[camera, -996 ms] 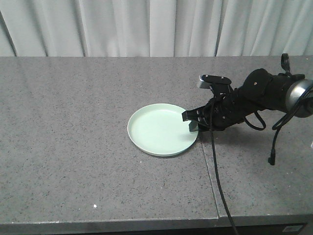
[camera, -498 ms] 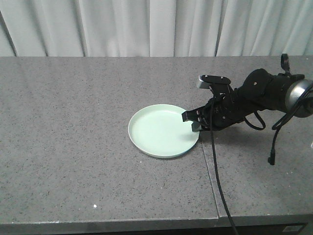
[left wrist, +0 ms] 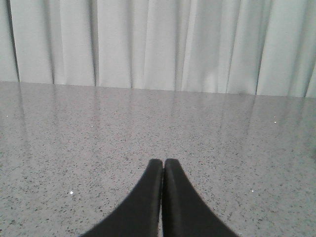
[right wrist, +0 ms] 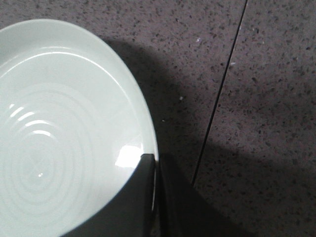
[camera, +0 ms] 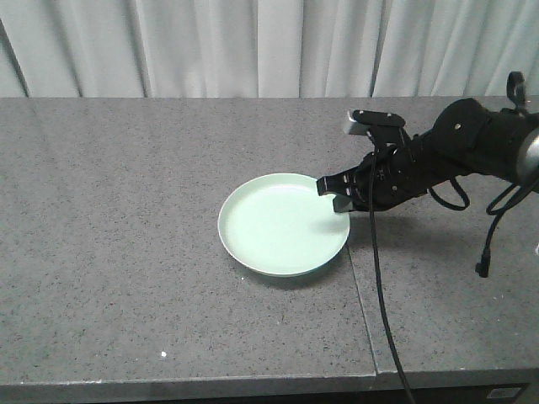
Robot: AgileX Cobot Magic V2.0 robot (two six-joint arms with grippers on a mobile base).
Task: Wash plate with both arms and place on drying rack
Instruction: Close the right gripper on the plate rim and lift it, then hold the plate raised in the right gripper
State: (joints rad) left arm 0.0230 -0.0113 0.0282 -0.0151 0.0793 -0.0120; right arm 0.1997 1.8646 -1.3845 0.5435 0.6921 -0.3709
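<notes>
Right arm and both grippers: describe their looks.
The right arm is matte black and bulky, with a silver-grey joint at the frame's edge. A small grey-and-black camera block sits by its wrist. A thin black cable hangs from it; another loops down to a plug. The right gripper and left gripper have plain black fingers tapering to slim tips, without visible markings.

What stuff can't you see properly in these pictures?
Drying rack: not in any view.
Left arm: outside the front view; its wrist view shows only the left gripper, pressed shut.
Plate: cut off by the right wrist view's left and bottom edges.
Plate rim under the right gripper: covered by its fingers.
</notes>
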